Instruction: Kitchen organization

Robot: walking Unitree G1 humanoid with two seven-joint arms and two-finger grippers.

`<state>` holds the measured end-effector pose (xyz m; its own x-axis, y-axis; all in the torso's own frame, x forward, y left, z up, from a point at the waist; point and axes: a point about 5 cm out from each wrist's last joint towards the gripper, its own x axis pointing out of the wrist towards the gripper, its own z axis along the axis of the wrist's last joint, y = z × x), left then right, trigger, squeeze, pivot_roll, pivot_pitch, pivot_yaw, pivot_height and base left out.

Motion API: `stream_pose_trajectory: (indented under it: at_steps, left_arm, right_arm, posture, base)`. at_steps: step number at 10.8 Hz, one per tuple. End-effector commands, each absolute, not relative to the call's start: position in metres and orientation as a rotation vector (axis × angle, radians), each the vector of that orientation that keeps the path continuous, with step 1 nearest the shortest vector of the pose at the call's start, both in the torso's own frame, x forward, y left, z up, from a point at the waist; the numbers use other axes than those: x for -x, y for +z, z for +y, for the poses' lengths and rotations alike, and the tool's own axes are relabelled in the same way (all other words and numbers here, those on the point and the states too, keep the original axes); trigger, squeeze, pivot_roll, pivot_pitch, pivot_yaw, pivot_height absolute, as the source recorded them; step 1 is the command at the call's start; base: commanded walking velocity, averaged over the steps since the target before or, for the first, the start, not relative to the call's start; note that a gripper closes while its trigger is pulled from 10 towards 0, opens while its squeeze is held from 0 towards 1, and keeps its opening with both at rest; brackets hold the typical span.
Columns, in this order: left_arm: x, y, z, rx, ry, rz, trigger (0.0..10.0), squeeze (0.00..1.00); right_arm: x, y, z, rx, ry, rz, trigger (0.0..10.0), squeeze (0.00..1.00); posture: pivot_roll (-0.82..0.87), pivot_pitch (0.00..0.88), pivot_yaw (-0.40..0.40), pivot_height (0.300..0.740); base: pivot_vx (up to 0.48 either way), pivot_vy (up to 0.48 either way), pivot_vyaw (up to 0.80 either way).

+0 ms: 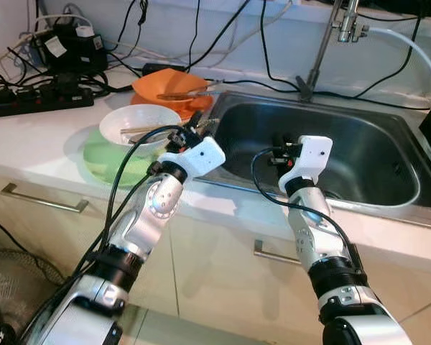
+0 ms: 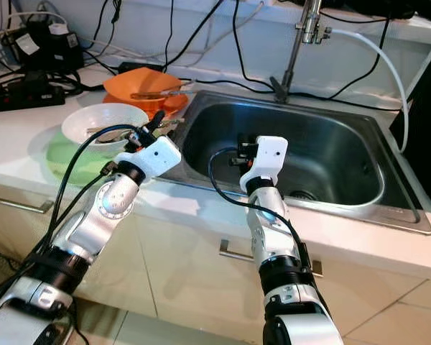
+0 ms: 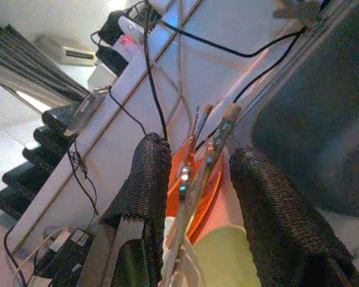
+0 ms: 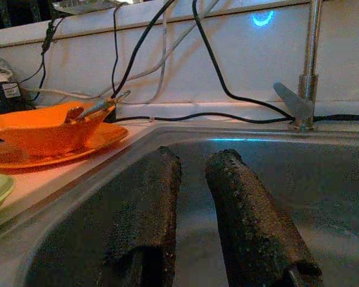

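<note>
Nearest, two silver arms are seen reaching up over the white cabinet fronts [image 1: 223,287] to the counter [image 1: 29,136]. The left gripper [image 1: 198,129] is held at the counter's edge beside the sink [image 1: 359,154], its fingers [image 3: 145,179] parted, with a bundle of utensils [image 3: 194,179] lying in the gap between them; whether they are actually gripped cannot be told. Just beside it, a white bowl [image 1: 138,123] is stacked on a green plate [image 1: 104,162], with chopsticks laid across the bowl. The right gripper [image 1: 279,149] is poised above the steel basin, its fingers [image 4: 245,209] slightly apart and holding nothing. Farther back, an orange bowl [image 1: 169,88] containing utensils is set on an orange plate [image 4: 48,152] near the sink's far left corner. Behind, a faucet [image 1: 323,50] is mounted at the rear rim, and a power strip [image 1: 36,99] and black cables [image 1: 201,36] are spread against the wall.
</note>
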<state>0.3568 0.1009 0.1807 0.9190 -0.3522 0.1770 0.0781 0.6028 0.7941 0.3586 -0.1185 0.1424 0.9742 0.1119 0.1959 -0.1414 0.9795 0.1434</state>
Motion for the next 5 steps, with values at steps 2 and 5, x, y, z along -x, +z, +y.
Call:
stream_pose_trajectory:
  at_steps: [2,5]
  left_arm:
    - [-0.3601,0.1819,0.1002,-0.900,-0.243,-0.319,4.3,0.00]
    - [-0.3613,0.1816,0.1008,-0.900,-0.233,-0.310,0.0,0.00]
  right_arm:
    - [-0.3571,0.1377,-0.1226,-0.162,0.111,-0.171,10.0,0.00]
    - [-0.3572,0.1375,-0.1217,-0.162,0.113,-0.170,10.0,0.00]
  posture:
    - [0.20,0.000,-0.025,0.740]
    - [0.20,0.000,-0.026,0.740]
  base:
    - [0.000,0.000,0.00]
    - [0.000,0.000,0.00]
